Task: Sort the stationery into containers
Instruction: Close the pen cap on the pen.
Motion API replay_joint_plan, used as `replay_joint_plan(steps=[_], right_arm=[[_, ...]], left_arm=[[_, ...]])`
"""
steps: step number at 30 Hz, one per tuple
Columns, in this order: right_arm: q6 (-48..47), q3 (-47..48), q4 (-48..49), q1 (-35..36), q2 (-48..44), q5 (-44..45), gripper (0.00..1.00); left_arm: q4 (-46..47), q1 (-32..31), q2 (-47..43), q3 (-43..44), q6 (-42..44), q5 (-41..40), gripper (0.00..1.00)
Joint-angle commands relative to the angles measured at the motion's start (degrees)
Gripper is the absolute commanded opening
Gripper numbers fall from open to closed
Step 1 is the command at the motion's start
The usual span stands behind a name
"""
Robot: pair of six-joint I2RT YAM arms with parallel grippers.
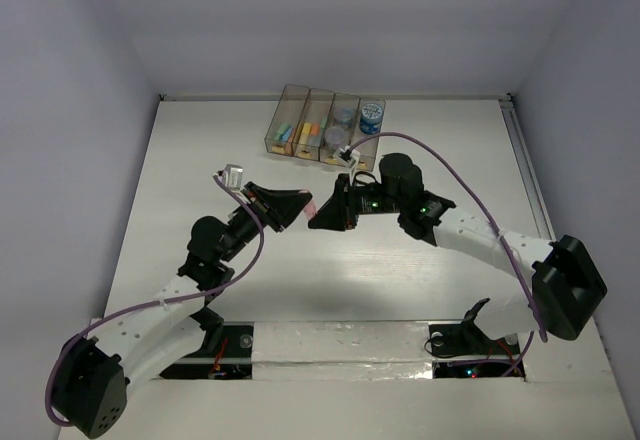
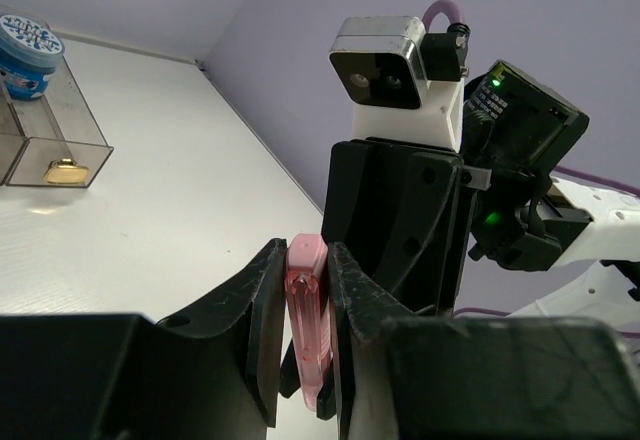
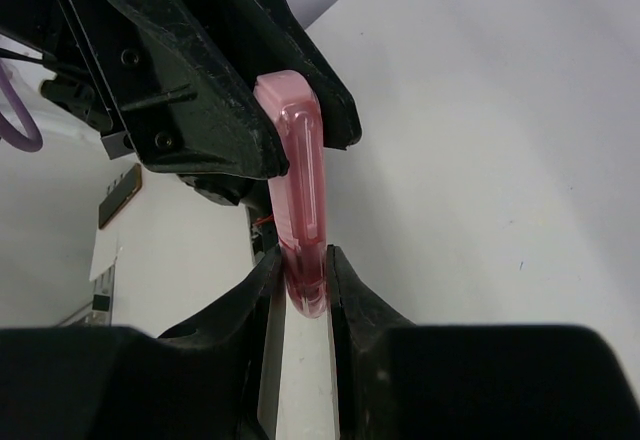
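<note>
Pink marker stick (image 3: 300, 185) gripped at both ends over the desk (image 1: 330, 290).
Left fingers (image 2: 262, 340) are nearly closed, pinching one end of the stick. Right fingers (image 3: 352, 305) are clamped just as narrowly on the opposite end. The stick is held between the two arms, near the row of four translucent bins (image 1: 296, 92).

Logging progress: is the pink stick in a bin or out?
Out: the pink stick is clamped between the left tool and right tool, away from the bins.
</note>
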Motion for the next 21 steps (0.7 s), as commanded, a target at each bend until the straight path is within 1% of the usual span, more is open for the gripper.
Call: replay_joint_plan(steps=[1,4,7,12,17,21], right_arm=[[-0.7,5.9,6.8,-0.4,-0.9,1.2,0.00],[-0.1,7.3,6.1,-1.5,-0.3,-0.6,0.00],[0.1,9.0,5.5,-3.1,0.7,-2.6,0.00],[1.3,12.7,5.2,-6.3,4.0,-6.9,0.00],[0.3,17.2,3.1,-8.4,4.4,-9.1,0.00],[-1.0,21.6,-0.2,-9.6,5.0,-11.2,0.00]], left_arm=[[-6.8,-1.4,0.3,-1.1,3.3,6.1,0.00],[-8.5,-2.7,0.2,-1.2,4.6,6.9,0.00],[-10.6,-4.6,0.1,-1.7,5.6,5.8,0.00],[-9.9,-8.1,2.1,-2.8,5.3,3.9,0.00],[-10.0,-8.8,2.3,-3.9,5.5,1.7,0.00],[-8.9,-8.8,3.4,-4.0,5.5,2.2,0.00]])
